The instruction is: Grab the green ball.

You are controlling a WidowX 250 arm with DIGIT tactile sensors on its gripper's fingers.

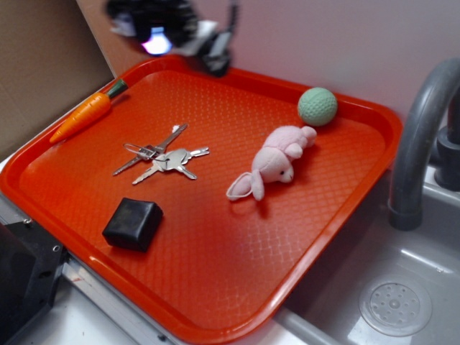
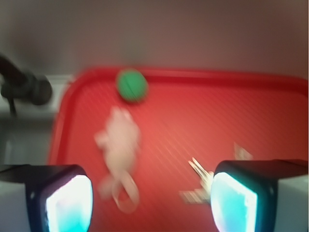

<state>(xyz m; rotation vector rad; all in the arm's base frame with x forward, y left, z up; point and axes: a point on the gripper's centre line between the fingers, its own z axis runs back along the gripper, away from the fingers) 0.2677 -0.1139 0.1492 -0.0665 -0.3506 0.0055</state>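
Orange tray (image 1: pixel 215 287) with raised rim and waffle texture lying beside grey sink (image 1: pixel 402 302). Dimpled green ball (image 1: pixel 317 106) sitting at far edge near sink-side corner, touching nothing. Plush bunny (image 1: pixel 277 164) lying just nearer. Keys (image 1: pixel 162 158), carrot (image 1: pixel 86 111), black block (image 1: pixel 134 223) occupying other side. Gripper (image 2: pixel 152 193) hovering, blurred, jaws spread wide, holding nothing.

- My tray (image 1: pixel 345 208) is orange-red, with a fine diamond texture.
- The green ball (image 1: pixel 317 106) is pale mint, dimpled.
- The bunny (image 1: pixel 277 163) is pink.
- The carrot (image 1: pixel 83 115) is orange, green-topped.
- The block (image 1: pixel 132 223) is black.
- The keys (image 1: pixel 162 156) are silver.
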